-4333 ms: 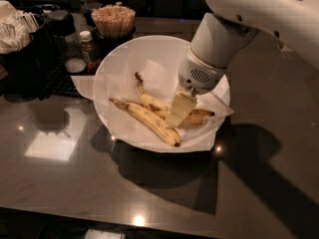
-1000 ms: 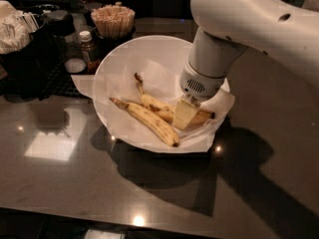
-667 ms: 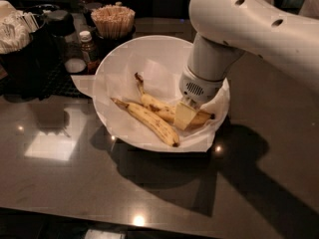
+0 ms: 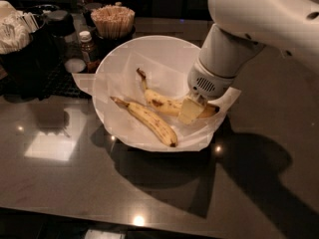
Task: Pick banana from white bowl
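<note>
The banana (image 4: pixel 164 103) lies in the middle of the white bowl (image 4: pixel 149 46). It is thick and curved, with a brown bruise and a long dark-tipped stem pointing to the back left. A slimmer speckled banana (image 4: pixel 149 121) lies in front of it. My gripper (image 4: pixel 191 110) hangs from the white arm (image 4: pixel 224 59) and is down on the banana's right part. It hides that stretch, and the banana's tip shows just right of it. The bowl is lined with crinkled white paper (image 4: pixel 219 126).
The bowl stands on a dark glossy table (image 4: pixel 75 183). Behind it to the left are a cup of wooden sticks (image 4: pixel 112 21), a small brown bottle (image 4: pixel 88 48) and a black caddy with napkins (image 4: pixel 20 39). The arm's shadow falls to the right.
Since the earliest frame my gripper has moved down and a little right onto the banana's right part. Over the last second it has barely moved. The banana has shifted slightly to the back right; the slimmer one lies where it was.
</note>
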`<action>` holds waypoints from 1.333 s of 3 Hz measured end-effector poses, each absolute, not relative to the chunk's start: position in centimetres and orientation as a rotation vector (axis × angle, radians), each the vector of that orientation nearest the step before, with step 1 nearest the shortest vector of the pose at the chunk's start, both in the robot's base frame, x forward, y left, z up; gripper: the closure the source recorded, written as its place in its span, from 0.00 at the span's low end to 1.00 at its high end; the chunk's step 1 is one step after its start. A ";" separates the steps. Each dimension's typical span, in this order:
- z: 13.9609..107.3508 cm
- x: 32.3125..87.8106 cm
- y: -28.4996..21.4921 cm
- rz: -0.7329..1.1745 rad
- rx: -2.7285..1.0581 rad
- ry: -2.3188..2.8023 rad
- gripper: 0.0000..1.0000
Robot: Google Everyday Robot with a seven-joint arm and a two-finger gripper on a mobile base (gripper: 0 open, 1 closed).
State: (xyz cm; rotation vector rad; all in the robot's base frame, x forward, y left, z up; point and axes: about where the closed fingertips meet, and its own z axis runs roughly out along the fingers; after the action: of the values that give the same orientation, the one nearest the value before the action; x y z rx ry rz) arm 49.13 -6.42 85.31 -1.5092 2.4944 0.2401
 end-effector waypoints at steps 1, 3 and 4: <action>88.3 48.6 -6.4 0.298 -1.497 2.371 1.00; 93.6 47.6 -6.7 0.479 -1.509 2.088 1.00; 96.5 46.5 -7.2 0.596 -1.507 1.896 1.00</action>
State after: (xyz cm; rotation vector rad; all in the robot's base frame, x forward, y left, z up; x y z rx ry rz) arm 46.49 -7.23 96.48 -1.5071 1.8964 0.5959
